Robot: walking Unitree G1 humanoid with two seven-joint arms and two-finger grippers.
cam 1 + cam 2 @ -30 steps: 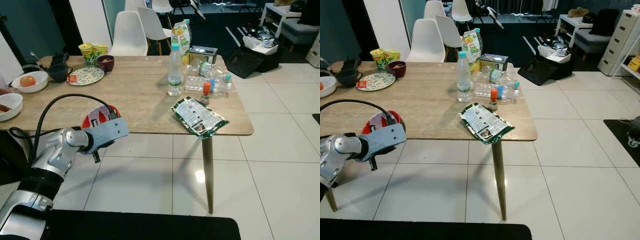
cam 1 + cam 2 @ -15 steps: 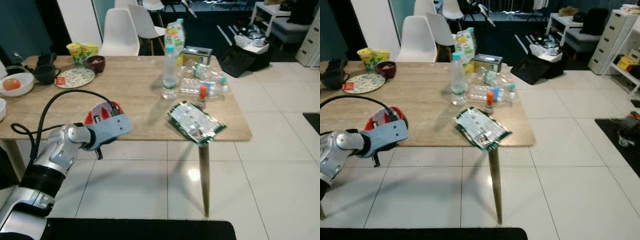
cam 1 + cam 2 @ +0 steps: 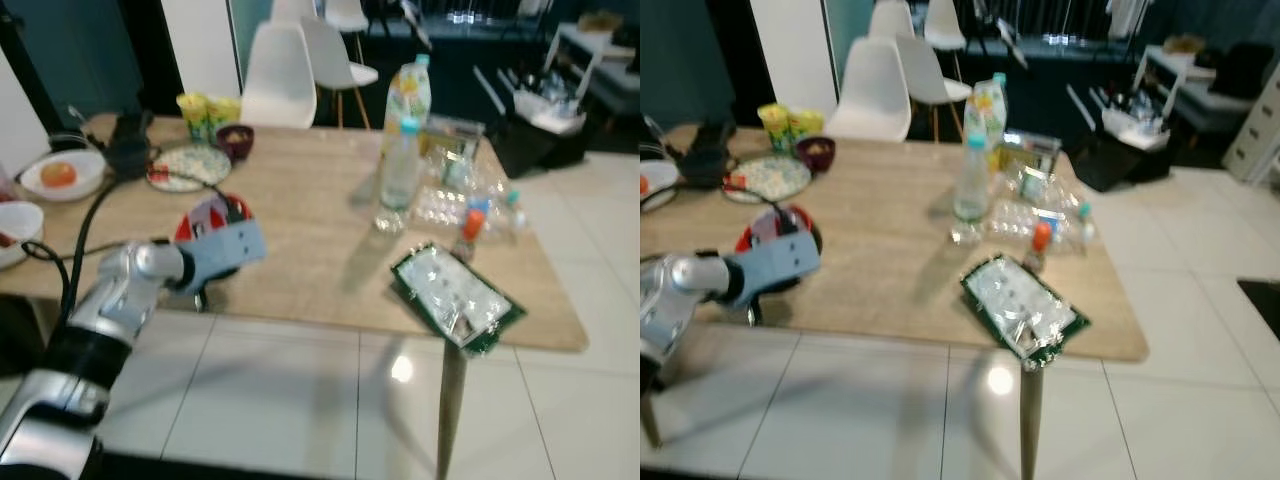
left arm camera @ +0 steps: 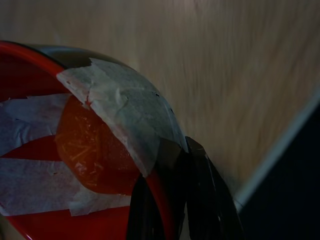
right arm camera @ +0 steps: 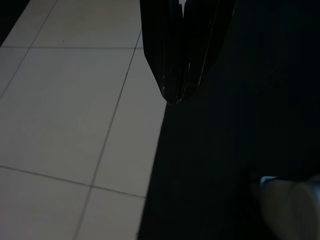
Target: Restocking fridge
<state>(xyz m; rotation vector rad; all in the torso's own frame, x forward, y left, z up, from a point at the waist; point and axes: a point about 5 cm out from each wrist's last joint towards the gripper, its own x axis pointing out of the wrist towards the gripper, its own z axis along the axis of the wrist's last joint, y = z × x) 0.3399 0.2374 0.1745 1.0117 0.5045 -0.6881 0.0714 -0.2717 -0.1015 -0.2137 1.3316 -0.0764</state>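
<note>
A red round container (image 3: 213, 214) patched with white tape strips sits near the front left edge of the wooden table (image 3: 300, 220). My left gripper (image 4: 169, 156) is shut on its rim, one black finger (image 4: 144, 210) on each side. The blue wrist housing (image 3: 222, 250) hides the fingers in the eye views. A water bottle (image 3: 398, 176), a juice carton (image 3: 408, 94), a small orange-capped bottle (image 3: 470, 222) and a green packet (image 3: 456, 302) stand or lie on the table's right half. My right gripper (image 5: 174, 97) hangs shut over the tiled floor.
A patterned plate (image 3: 186, 166), a dark bowl (image 3: 236, 138), yellow cups (image 3: 206, 110) and a white bowl holding an orange (image 3: 62, 176) occupy the table's far left. White chairs (image 3: 285, 85) stand behind it. Empty plastic bottles (image 3: 445, 205) lie near the right edge.
The whole picture has shifted and blurred, so the camera has moved. My left gripper keeps its hold on the red container at the table's front left.
</note>
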